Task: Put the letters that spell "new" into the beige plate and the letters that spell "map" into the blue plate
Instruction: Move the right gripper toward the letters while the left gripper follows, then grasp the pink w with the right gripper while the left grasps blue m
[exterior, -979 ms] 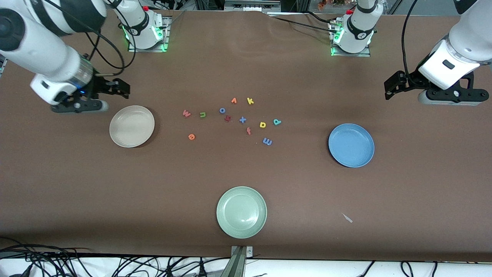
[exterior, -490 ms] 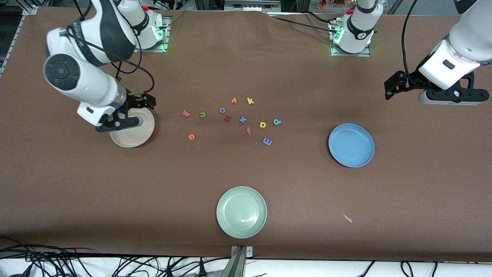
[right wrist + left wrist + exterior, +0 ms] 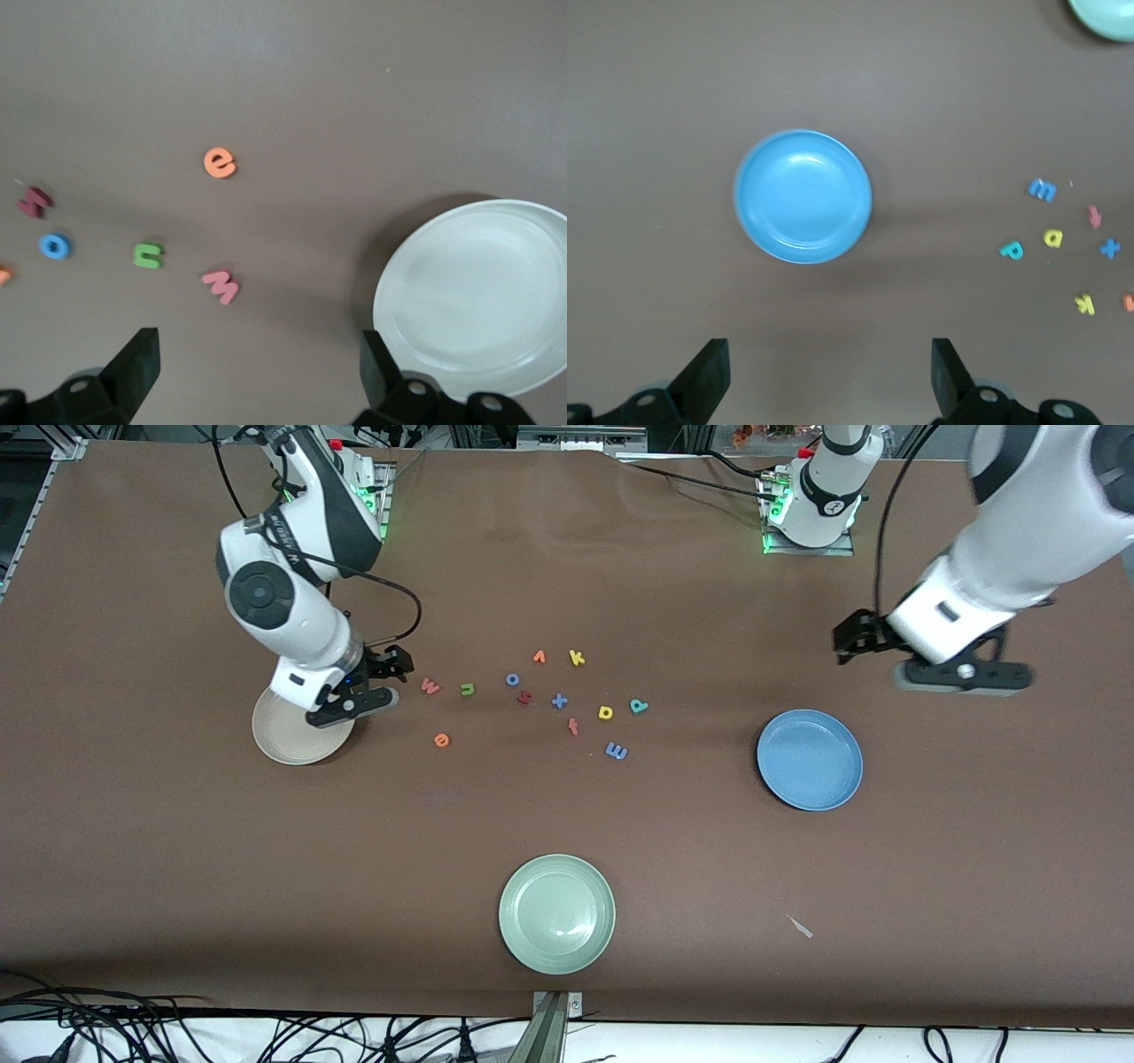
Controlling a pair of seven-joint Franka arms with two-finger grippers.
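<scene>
Tabletop (image 3: 177, 850), brown, matte. Beige plate (image 3: 282, 746) toward right-arm edge under wide-open right gripper (image 3: 383, 682); blue plate (image 3: 810, 760) toward left-arm edge near wide-open left gripper (image 3: 873, 646); letters (image 3: 532, 700) scattered mid-table.

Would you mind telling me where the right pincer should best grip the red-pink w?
Probably from straight above, closing across its outer edges: the w lies flat on the table, with clear space from the green n beside it. The open right pincer is close by.

White arms with black joint bands, black cables, green-lit bases.
</scene>
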